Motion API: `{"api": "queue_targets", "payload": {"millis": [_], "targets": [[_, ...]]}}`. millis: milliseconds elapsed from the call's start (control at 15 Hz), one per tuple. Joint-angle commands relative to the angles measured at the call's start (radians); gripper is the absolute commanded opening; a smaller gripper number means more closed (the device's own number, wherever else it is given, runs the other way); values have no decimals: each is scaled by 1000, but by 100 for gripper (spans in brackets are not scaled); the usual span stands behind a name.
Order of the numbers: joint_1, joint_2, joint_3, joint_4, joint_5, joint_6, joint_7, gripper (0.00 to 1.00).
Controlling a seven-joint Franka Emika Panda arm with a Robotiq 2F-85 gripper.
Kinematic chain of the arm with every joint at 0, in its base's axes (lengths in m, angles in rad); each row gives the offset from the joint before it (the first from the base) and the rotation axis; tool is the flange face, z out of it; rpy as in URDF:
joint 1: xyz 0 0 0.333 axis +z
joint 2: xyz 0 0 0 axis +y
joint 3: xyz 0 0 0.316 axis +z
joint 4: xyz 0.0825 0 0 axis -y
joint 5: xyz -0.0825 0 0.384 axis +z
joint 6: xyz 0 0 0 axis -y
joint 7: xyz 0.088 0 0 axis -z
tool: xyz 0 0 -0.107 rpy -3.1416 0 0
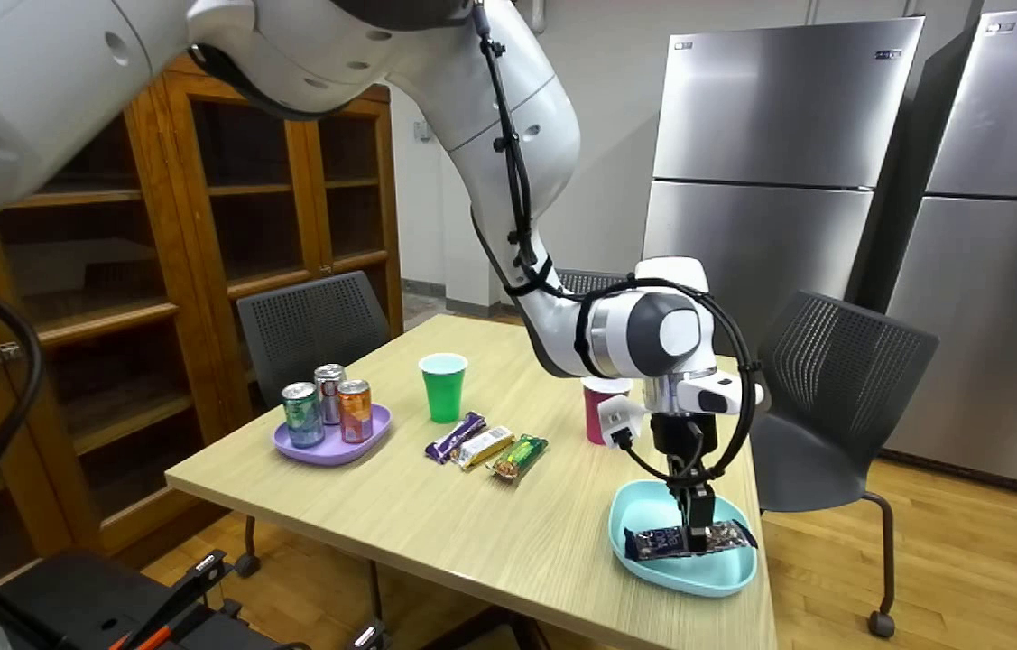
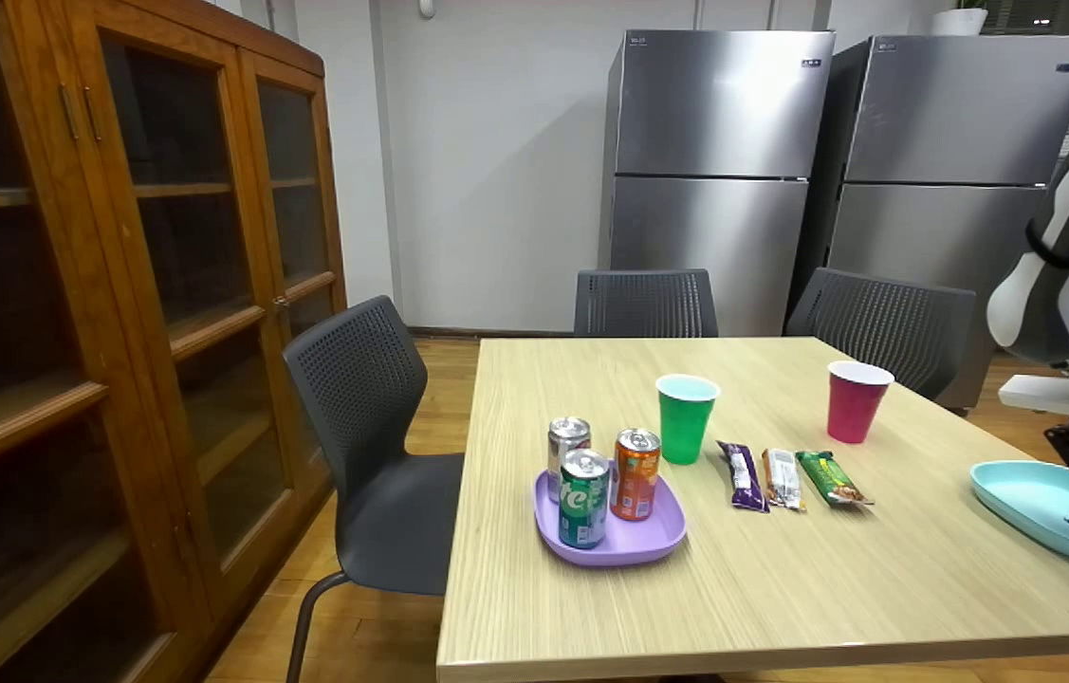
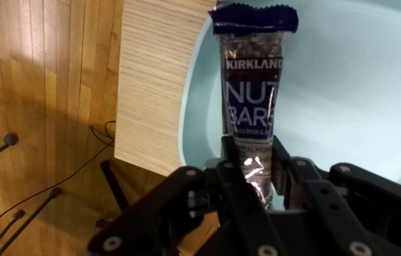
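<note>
Purple tray (image 2: 634,542) holding three cans (image 2: 599,486); fingers (image 3: 229,152) pinching nut bar (image 3: 252,103) over turquoise dish (image 3: 346,96).

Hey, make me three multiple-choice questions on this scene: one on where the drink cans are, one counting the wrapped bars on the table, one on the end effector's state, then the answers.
1. Where do the three drink cans stand?
A) on a chair
B) on the floor
C) on the purple tray

2. How many wrapped bars lie directly on the table?
A) two
B) three
C) five

3. What state is the end effector in?
A) closed on a nut bar
B) open and empty
C) closed on a cup

1: C, as both exterior views show all three within the tray.
2: B, as one purple, one pale and one green lie side by side.
3: A, as the wrist view shows the bar pinched between the fingers.
</note>
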Motion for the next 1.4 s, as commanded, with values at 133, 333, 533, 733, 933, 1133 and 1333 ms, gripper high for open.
{"api": "queue_targets", "payload": {"millis": [133,333,533,733,933,1133,1333], "targets": [[-30,47,32,90,28,-67,-11,6],[-25,40,32,91,29,-75,-9,58],[-5,11,19,78,16,-67,-2,79],[27,-21,8,66,-7,-67,0,99],[61,-47,13,60,-33,-75,-8,100],[93,-69,26,52,-59,-92,-30,100],[119,-84,48,48,-89,-126,-68,100]]}}
